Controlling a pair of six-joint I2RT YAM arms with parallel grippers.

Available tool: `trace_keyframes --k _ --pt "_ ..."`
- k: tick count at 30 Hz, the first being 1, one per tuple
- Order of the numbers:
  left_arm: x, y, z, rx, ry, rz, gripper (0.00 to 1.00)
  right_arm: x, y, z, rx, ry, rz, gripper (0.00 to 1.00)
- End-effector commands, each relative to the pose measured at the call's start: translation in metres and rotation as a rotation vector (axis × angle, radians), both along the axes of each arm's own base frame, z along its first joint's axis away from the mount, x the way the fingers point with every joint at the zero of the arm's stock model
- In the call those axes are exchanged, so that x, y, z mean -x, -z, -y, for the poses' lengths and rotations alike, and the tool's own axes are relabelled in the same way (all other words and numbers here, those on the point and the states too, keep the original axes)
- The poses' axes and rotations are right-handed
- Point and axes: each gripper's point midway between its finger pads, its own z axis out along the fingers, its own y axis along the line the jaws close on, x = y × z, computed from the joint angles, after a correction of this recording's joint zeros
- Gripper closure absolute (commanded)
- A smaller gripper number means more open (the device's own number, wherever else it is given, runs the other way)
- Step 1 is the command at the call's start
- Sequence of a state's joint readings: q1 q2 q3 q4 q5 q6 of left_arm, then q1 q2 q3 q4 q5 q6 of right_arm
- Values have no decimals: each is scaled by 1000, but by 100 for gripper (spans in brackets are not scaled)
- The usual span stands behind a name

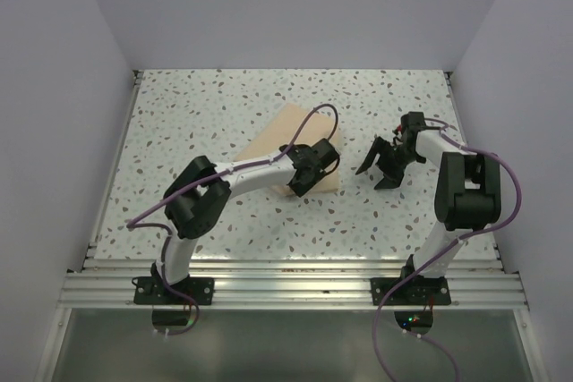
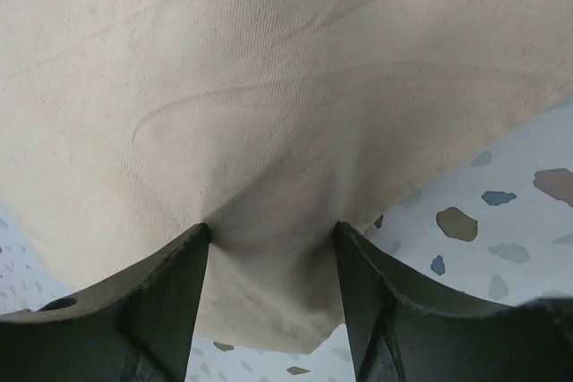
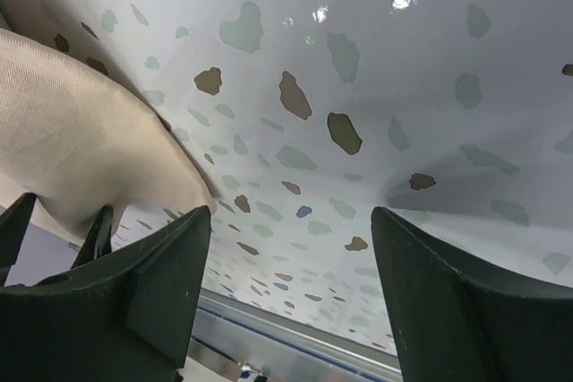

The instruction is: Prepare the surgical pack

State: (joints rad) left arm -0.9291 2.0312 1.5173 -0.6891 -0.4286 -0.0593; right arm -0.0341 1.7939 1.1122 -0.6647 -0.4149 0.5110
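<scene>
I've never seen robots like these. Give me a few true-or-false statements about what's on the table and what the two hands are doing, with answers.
1. A tan cloth lies on the speckled table. True.
2. The right hand holds scissors. False: it is open and empty, over bare table beside the cloth.
3. The left hand is at the cloth's near edge, with cloth between its fingers. True.
4. A metal tray stands on top of the cloth. False: no tray shows in any view.

White terrazzo-speckled tabletop; plain pale walls on three sides; aluminium rail frame along near edge.
</scene>
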Motion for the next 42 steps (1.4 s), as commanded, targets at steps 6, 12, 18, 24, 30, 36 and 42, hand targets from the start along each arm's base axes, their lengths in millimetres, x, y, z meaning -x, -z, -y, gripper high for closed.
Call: trace_keyframes --k 6,12,18,24,30,36,42 --pt "-11 -5 -12 -5 -49 26 54 -7 -12 -8 -23 -34 59 23" --pt "-15 -7 -15 14 -64 15 75 -8 -13 -14 -34 -46 58 23" --pt "-17 -20 -16 38 -61 20 95 -22 -26 -50 -118 -103 111 27" --pt "-19 -35 -10 87 -48 22 100 -42 -36 -101 -254 -126 148 53" --pt "-21 -44 -6 128 -46 25 100 -59 -37 -133 -364 -93 131 80" --pt "-22 -53 -2 167 -38 26 100 -71 -39 -149 -416 -70 135 90" --pt "-24 -67 8 217 -15 39 100 -76 -40 -175 -474 -71 140 93"
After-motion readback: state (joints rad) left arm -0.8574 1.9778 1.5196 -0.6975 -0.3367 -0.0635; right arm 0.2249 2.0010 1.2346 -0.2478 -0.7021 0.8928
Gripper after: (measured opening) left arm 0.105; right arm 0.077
